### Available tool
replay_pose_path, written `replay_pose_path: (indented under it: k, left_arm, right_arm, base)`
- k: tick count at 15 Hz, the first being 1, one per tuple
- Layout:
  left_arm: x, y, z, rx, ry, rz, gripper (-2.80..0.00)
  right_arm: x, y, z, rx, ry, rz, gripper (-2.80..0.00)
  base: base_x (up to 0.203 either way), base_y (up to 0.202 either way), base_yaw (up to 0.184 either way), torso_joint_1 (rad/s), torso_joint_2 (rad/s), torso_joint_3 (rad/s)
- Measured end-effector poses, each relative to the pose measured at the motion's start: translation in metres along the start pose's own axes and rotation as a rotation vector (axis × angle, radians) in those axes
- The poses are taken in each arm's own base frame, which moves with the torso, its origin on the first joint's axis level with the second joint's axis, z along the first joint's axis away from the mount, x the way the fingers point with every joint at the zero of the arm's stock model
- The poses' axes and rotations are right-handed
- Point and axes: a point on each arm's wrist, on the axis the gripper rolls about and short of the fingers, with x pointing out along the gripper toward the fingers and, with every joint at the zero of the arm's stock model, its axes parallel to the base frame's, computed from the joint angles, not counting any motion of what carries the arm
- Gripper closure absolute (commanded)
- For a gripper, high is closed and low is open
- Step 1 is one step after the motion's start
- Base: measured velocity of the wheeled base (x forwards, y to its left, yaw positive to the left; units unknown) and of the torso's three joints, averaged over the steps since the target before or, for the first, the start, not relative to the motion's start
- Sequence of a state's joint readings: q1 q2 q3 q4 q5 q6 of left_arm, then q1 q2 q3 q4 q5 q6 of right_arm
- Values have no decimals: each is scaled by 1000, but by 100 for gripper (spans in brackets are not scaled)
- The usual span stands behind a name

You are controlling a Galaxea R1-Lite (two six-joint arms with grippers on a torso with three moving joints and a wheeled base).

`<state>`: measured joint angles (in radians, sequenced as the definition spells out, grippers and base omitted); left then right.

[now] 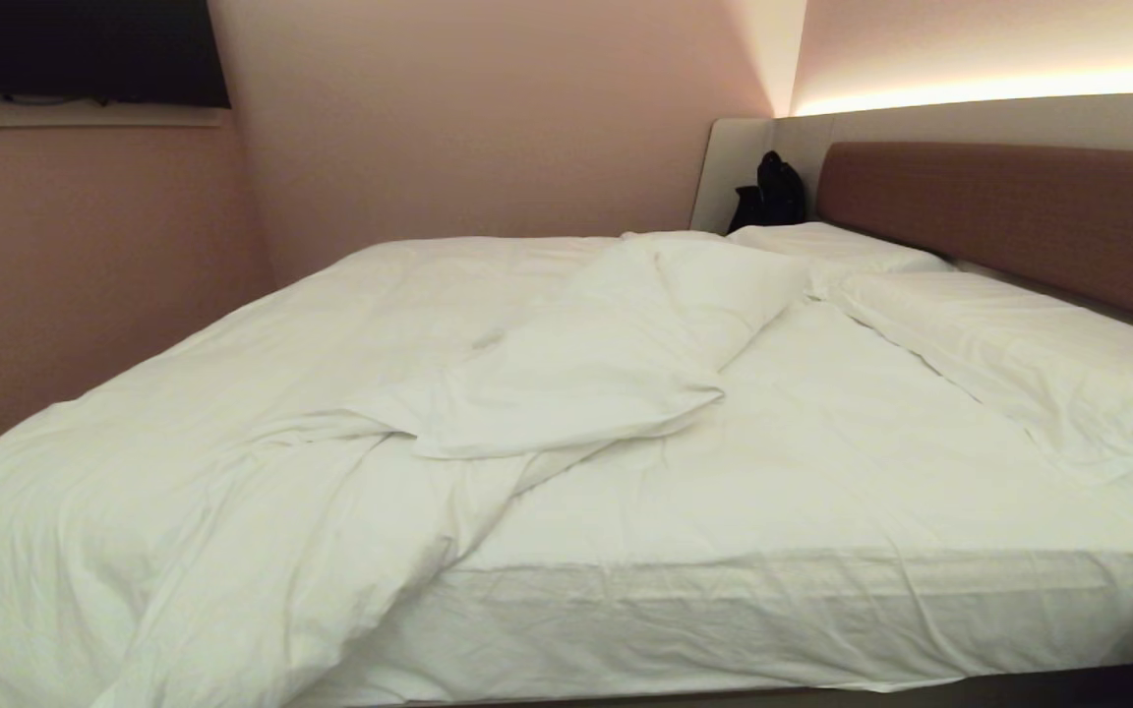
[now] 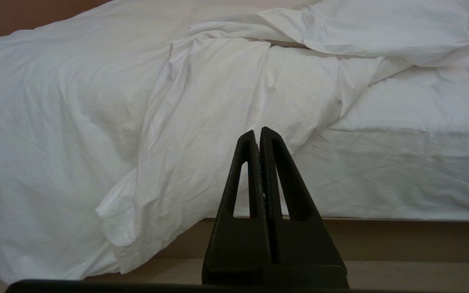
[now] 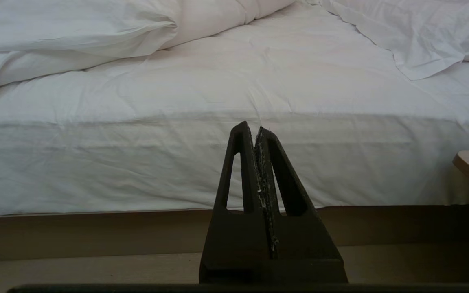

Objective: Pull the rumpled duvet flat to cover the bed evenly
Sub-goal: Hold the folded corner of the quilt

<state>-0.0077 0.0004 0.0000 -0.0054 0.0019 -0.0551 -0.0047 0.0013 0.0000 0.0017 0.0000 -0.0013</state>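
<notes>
Open mattress at centre and right; bulk heaped on the left.

In the head view the bare sheet [image 1: 822, 462] from 6 toward 3 o'clock lies flat and open to a reach from the near edge of the bed [image 1: 724, 629]. The duvet [image 1: 232, 442] fills 7 to 11 o'clock, spills over the near side, and its folded-back flap rises at centre. Pillows [image 1: 1019, 354] block 2 to 3 o'clock before the headboard [image 1: 1019, 216]; a black bag [image 1: 773, 192] stands at 1 o'clock.
</notes>
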Motion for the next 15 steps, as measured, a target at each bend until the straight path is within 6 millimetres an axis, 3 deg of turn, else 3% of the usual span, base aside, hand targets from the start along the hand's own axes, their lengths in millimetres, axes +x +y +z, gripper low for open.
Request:
replay_pose_path:
  k: [7, 15]
  left_arm:
    - [-2, 0, 7, 1, -30, -4, 0]
    - [-13, -6, 72, -19, -90, -93, 0]
  right_arm:
    - [0, 0, 0, 0, 0, 0, 0]
    - [0, 0, 0, 0, 0, -1, 0]
  base:
    - [0, 0, 0, 0, 0, 0]
    - [0, 0, 0, 0, 0, 0]
